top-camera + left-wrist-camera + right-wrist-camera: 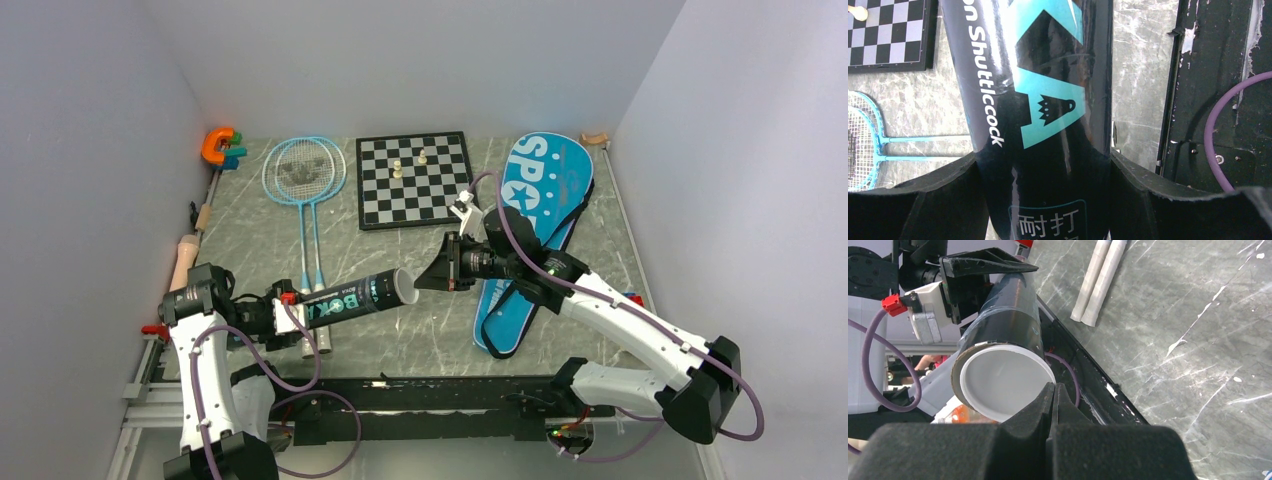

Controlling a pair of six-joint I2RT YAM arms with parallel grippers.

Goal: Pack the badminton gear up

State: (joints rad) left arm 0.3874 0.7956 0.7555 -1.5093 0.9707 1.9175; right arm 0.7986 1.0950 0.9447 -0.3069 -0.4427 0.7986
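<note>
Grip the black tube (360, 295) firmly in the wide left claw (298, 305), sideways above the bench (430, 340), and press the closed, empty right claw (420, 284) softly and straight on its white lid (1000, 382).

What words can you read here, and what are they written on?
"on Shuttlecock": white, on the black tube; the start is cut off.
"耐打": lower on the same tube.
"BOK": big teal letters on the tube, top view.
"SPO": blue bag; the rest is covered.
Small print on the tube: too blurred to read.
</note>
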